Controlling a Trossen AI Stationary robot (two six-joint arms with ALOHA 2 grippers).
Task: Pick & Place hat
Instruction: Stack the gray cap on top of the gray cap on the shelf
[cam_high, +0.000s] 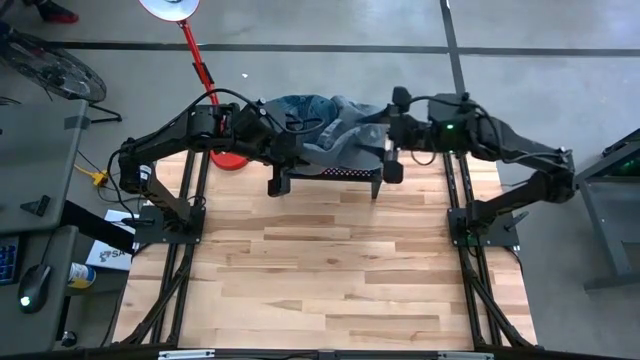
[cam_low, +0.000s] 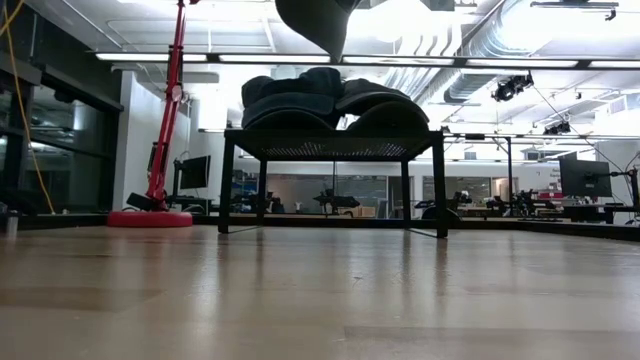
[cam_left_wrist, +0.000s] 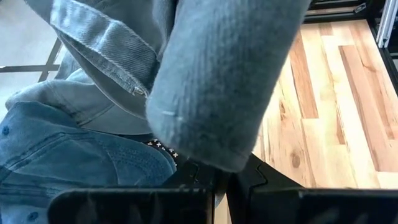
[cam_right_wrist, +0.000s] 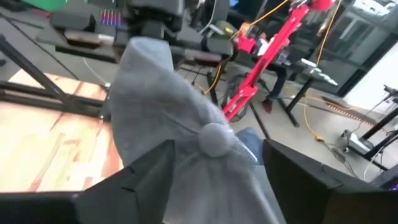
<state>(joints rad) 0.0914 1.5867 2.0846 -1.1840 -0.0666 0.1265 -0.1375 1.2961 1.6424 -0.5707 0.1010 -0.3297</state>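
Jaws of right gripper (cam_right_wrist: 211, 180) open around grey hat (cam_right_wrist: 180, 118); hat between them; left gripper (cam_high: 275, 140) jaws closed on hat.

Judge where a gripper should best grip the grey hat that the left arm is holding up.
Probably the grey hat's brim edge, from above: it is a thin stitched flap, while the crown is soft and rounded. The left gripper appears to hold it above the black rack.

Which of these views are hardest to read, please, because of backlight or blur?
Low view: bright ceiling lights leave the hats and rack as dark silhouettes. Left wrist view: the grey hat sits so close that it is soft. Right wrist view: fabric blurred. High view: evenly lit.
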